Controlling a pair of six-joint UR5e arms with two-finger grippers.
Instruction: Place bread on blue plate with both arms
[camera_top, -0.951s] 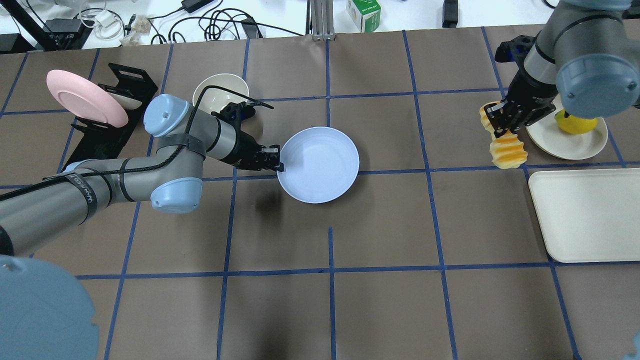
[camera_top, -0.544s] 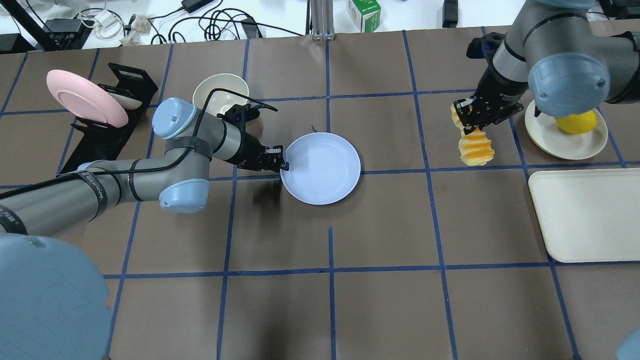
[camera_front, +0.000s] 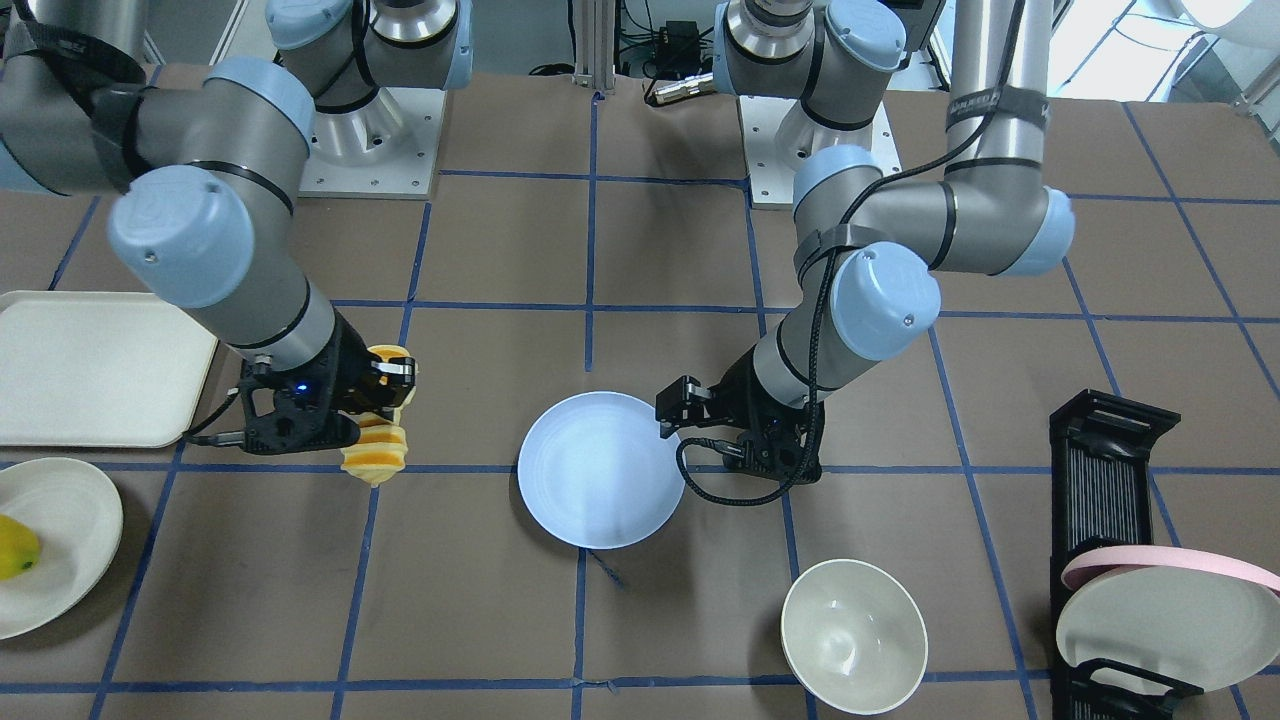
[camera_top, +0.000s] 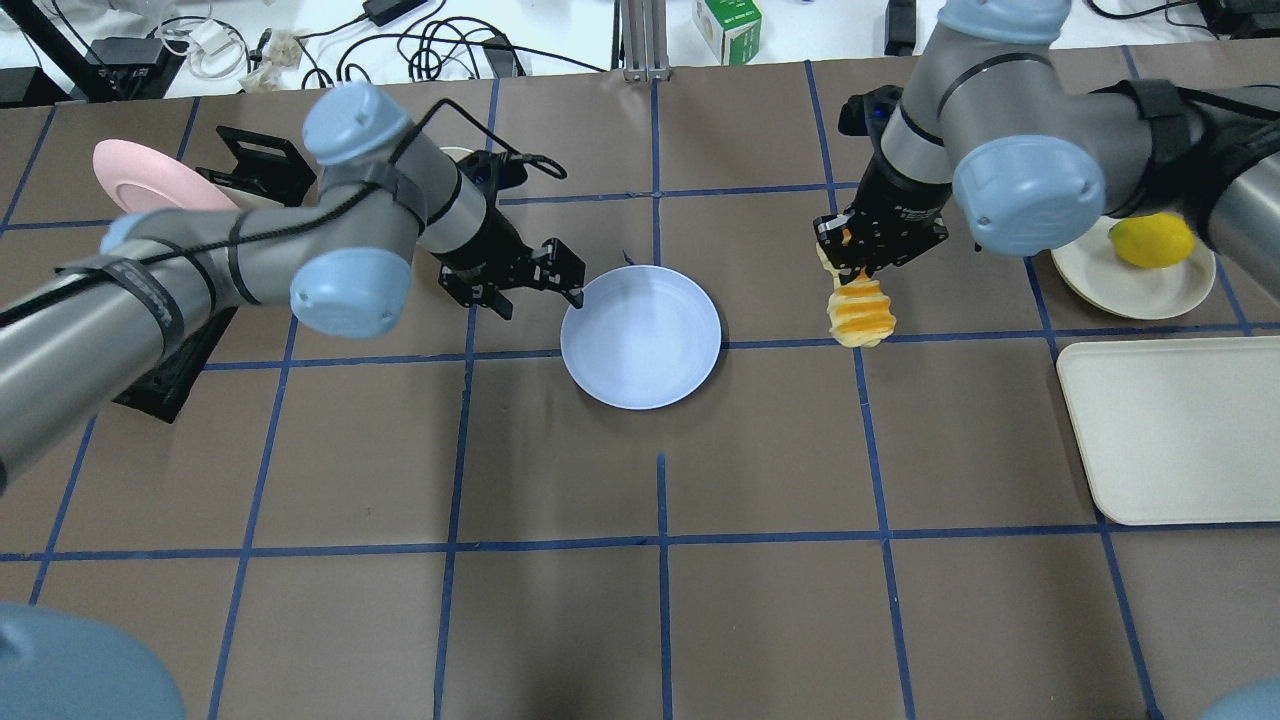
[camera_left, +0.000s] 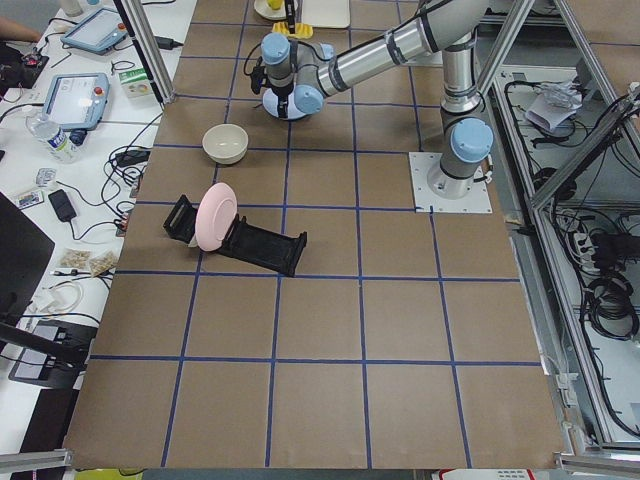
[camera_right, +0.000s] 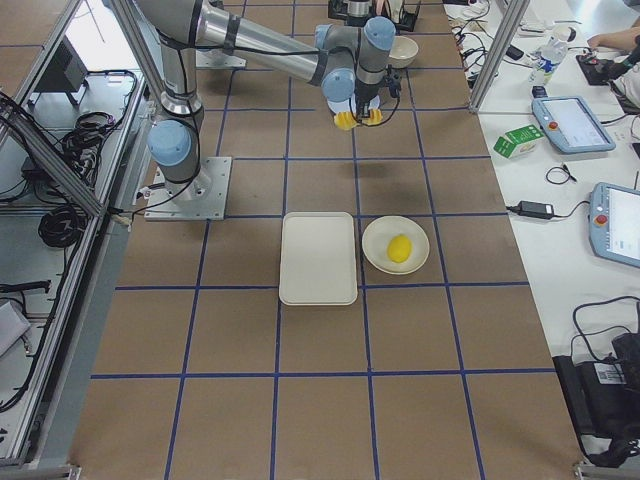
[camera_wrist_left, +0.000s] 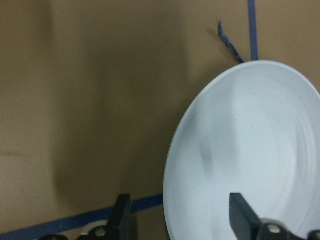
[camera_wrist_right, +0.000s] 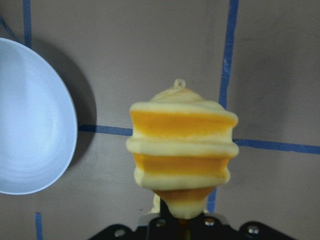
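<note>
Two robot arms reach over a brown table gridded with blue tape.

Front-facing view: the blue plate (camera_front: 600, 470) lies flat and empty, about midway between the table's two ends. The left gripper (camera_front: 676, 408) is above the plate's rim on the robot's left side, jaws apart and gripping nothing. It has just let go of the plate and is rising away from it. The right gripper (camera_front: 388, 385) is clamped on the middle of the bread (camera_front: 374, 452). The loaf is held roughly level, well short of the plate, on the side toward the table's right end.

Overhead view: the bread is between the blue plate and a cream plate (camera_top: 1090, 290) that holds a yellow fruit (camera_top: 1152, 240) near the right end. Gripping the loaf by its middle leaves both ends free, which should make it easier to lay onto the plate.

Side views: the left one is too distant to judge either gripper. From the right end, the bread shows as a small yellow shape under the right arm, its shadow on the table below.

Left wrist view: the two fingers (camera_wrist_left: 241, 220) are spread wide, one over the plate and one over bare table. They straddle the rim without pinching it.

Right wrist view: the ridged orange-and-cream loaf juts out from closed jaws. The blue plate's edge lies off to one side, not yet beneath the loaf.
</note>
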